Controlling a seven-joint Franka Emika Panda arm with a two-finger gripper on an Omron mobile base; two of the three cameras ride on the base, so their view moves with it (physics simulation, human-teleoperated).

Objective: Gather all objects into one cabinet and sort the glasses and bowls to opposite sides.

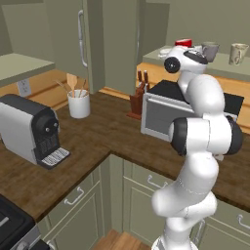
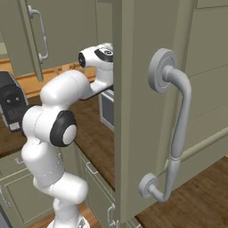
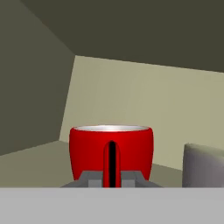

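Left base view: the white arm rises from the lower right and reaches up to the open wall cabinet, whose pale shelf sits above a dark-topped steel appliance. On that shelf the red cup shows just behind the arm's wrist, with the grey mug to its right and the cream patterned mug farther right, all 3 upright. On the wooden counter stand a white utensil crock, a knife block and a coffee machine.

Right base view: the arm bends from the lower left toward an open cabinet door, whose curved silver handle fills the foreground and hides the hand.

Hand view: the gripper is clamped on the red cup, its handle pinched between the 2 finger tips. The cup sits upright inside the cabinet, over the shelf, with the grey mug just beside it on the right.
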